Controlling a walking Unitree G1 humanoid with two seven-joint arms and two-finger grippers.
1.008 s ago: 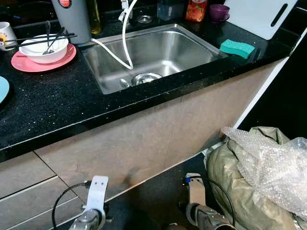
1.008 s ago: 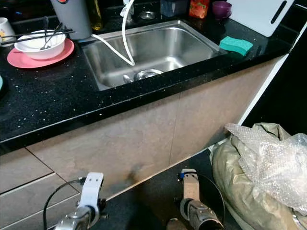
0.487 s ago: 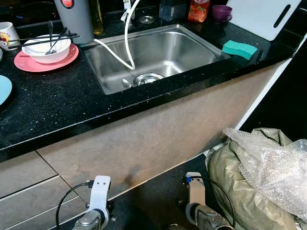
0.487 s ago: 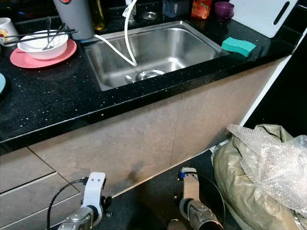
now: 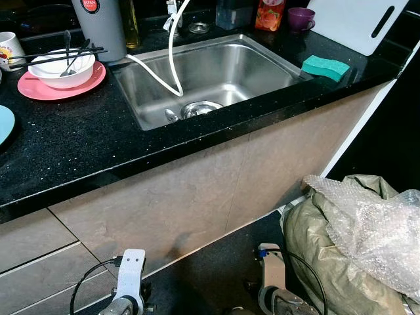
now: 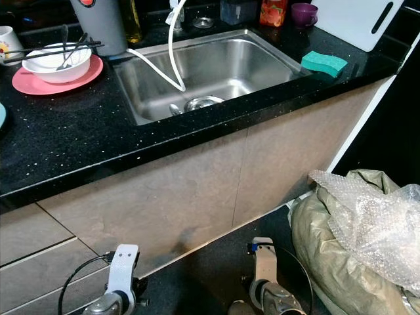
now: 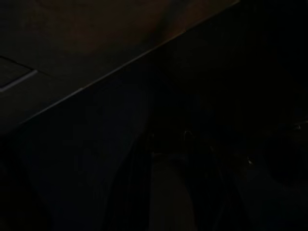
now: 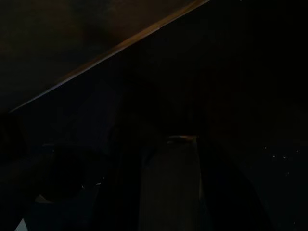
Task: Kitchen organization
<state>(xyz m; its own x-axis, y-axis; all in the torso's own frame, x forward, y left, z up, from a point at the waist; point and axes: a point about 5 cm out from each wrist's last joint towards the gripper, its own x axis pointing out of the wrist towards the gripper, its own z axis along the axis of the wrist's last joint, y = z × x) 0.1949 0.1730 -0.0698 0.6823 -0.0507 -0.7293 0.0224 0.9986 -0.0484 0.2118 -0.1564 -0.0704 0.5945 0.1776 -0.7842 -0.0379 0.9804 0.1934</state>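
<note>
A steel sink (image 5: 231, 71) is set in the black counter (image 5: 79, 141), with a white hose (image 5: 172, 60) hanging into it and a spoon (image 5: 170, 115) by the drain. At the far left a white bowl (image 5: 62, 65), holding chopsticks and a spoon, stands on a pink plate (image 5: 39, 89). A green sponge (image 5: 324, 67) lies to the right of the sink. My left arm (image 5: 129, 279) and right arm (image 5: 270, 272) hang idle, low in front of the cabinet. Both wrist views are very dark.
Behind the sink stand a grey canister (image 5: 102, 26), a red packet (image 5: 268, 14), a purple cup (image 5: 300, 18) and a white cutting board (image 5: 357, 23). A mug (image 5: 8, 47) and a blue plate (image 5: 3, 125) sit at the left edge. A bag topped with bubble wrap (image 5: 367, 223) fills the floor on the right.
Both arms have sunk a little lower in the picture. The view has shifted slightly. Nothing on the counter has moved.
</note>
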